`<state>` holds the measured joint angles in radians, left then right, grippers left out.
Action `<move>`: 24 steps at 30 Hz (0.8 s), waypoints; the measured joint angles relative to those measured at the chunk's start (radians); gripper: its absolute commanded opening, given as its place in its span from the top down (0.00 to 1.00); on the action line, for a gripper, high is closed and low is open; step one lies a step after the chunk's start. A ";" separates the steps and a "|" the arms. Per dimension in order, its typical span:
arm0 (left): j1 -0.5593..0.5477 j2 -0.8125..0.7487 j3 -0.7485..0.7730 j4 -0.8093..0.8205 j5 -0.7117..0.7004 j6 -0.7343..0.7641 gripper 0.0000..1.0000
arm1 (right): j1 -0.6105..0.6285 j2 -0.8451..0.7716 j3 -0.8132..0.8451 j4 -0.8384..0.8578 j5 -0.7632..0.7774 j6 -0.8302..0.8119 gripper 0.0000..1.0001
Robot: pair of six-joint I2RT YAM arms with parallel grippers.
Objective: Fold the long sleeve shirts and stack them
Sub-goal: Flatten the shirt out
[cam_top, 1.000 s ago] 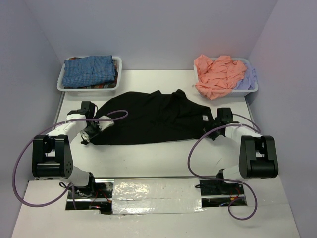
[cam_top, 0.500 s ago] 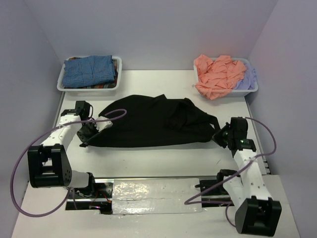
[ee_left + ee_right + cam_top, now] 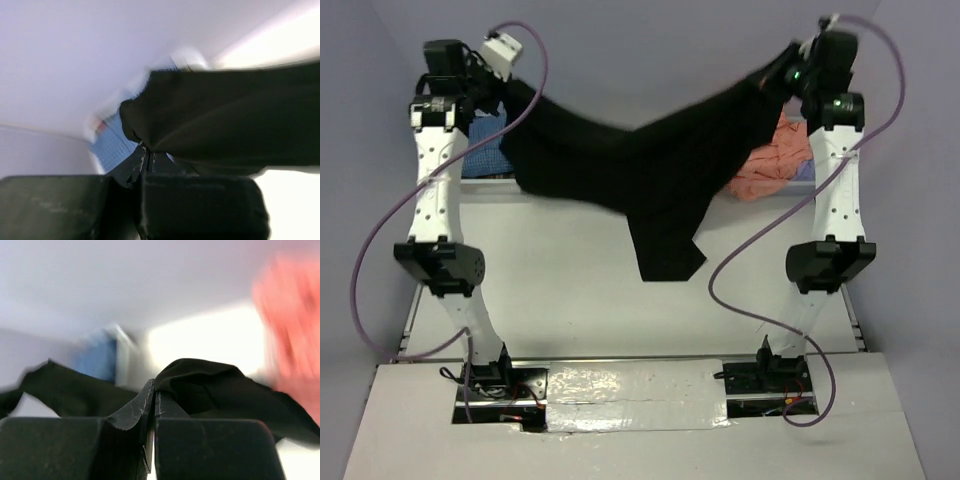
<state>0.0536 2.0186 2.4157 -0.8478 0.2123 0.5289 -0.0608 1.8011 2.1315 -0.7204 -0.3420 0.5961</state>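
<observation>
Two arms are now standing tall, where a second ago both were crouching low over the table (image 3: 560,300). On the left, the left gripper (image 3: 508,88) is holding one end of the black shirt (image 3: 650,165) high in front of the blue-checked shirt (image 3: 483,138), its jaws pressing together on the cloth. Across the middle, the black shirt is sagging in mid-air with a flap dangling below, no longer lying heaped on the table. On the right, the right gripper (image 3: 775,75) is pinching the other end above the salmon-pink shirts (image 3: 765,170). The lift is probably opening the garment out, getting it ready for laying flat and folding.
</observation>
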 measured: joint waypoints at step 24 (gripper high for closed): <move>-0.015 -0.653 -0.992 0.036 -0.041 0.332 1.00 | -0.042 -0.802 -1.057 0.218 -0.048 0.005 1.00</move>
<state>0.0387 1.3655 1.4235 -0.8120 0.1711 0.8604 -0.1024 0.9993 1.0740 -0.5022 -0.3897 0.6006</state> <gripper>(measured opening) 0.031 0.009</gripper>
